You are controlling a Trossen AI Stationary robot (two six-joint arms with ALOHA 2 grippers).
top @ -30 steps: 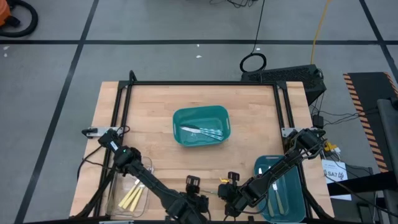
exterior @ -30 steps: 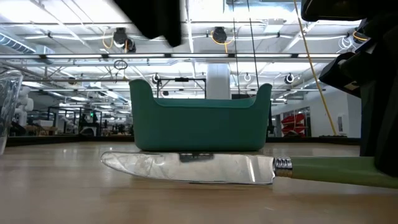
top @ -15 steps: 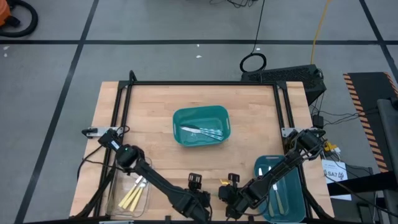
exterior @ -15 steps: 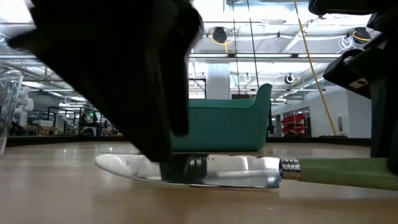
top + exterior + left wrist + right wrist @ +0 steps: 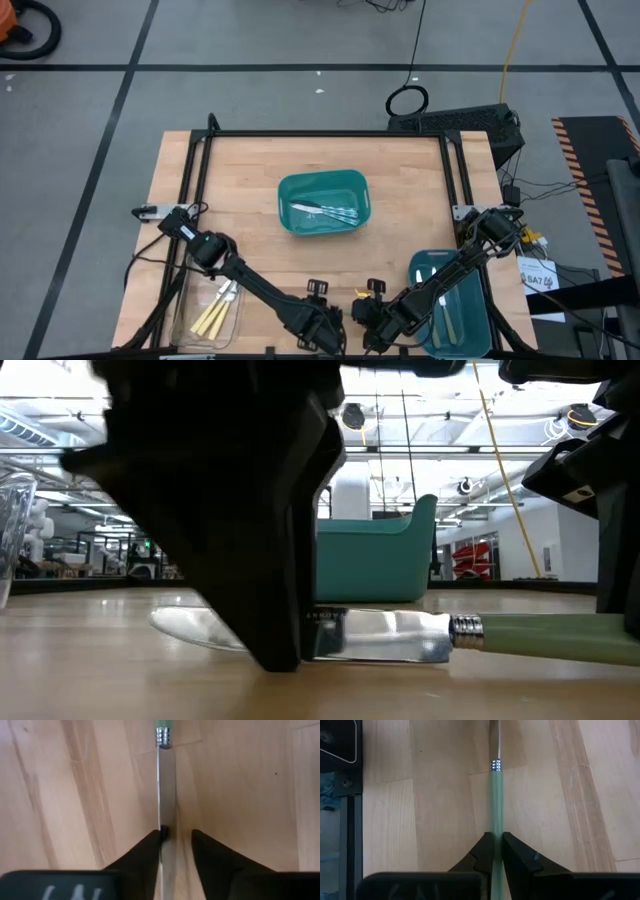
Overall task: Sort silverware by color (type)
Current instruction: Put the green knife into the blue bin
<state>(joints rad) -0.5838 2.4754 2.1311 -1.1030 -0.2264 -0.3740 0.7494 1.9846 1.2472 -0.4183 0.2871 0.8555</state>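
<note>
Green-handled knife (image 5: 420,637) held edge-down on the wooden desk (image 5: 240,170) at its near edge, silver blade toward the left arm, pale green handle toward the right arm. Left claw (image 5: 175,842) lowered over the blade, fingers (image 5: 145,855) straddling it with a gap on one side, not fully pressed in. Right claw (image 5: 496,849) clamped tight on the green handle. Teal bin (image 5: 323,202) at desk centre holding silverware with teal-and-white handles (image 5: 325,211). Clear tray (image 5: 207,310) at the left near corner with yellow-handled pieces (image 5: 212,318). Blue bin (image 5: 452,300) at the right near corner holding green-handled pieces (image 5: 447,316).
</note>
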